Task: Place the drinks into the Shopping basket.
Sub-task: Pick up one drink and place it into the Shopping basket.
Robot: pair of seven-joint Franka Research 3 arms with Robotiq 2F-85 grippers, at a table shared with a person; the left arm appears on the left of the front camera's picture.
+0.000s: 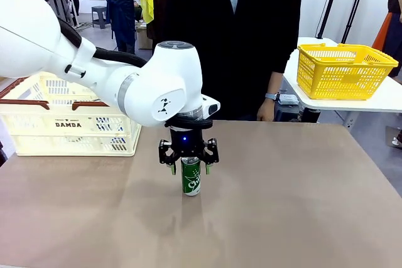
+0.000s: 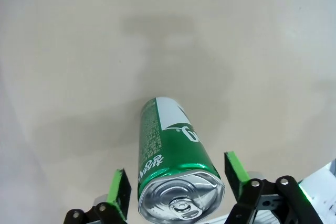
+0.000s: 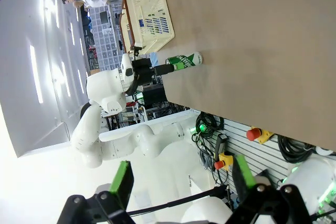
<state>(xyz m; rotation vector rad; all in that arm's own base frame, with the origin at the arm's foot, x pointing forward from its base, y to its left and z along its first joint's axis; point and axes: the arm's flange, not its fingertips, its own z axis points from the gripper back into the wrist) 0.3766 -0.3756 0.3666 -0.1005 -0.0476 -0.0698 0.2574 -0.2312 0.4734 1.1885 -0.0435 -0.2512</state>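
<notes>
- Left gripper [image 1: 188, 164]: pointing straight down, its fingers [image 2: 119, 190] spread to either side of the upper part of the green can [image 1: 191, 178]; in the left wrist view a thin gap shows between each green pad and the can wall, so no pinch is visible.
- Green can: upright on the brown surface [image 1: 282, 205], between the left fingers, its silver top with pull tab nearest the wrist and its base resting on the surface beyond the fingertips.
- Shopping basket [image 1: 69, 123]: cream-white slotted crate with brown rim handles and "DAMDA" on its side, standing on the surface well apart from the left fingers, behind the left arm as seen from the front.
- Right gripper [image 3: 181, 182]: fingers [image 3: 122, 181] spread wide with nothing between them, well apart from the can, which shows far beyond the fingertips.
- Person [image 1: 232, 36]: standing at the far edge of the surface, beyond the can.
- Yellow mesh basket [image 1: 342, 70]: on a separate white table.
</notes>
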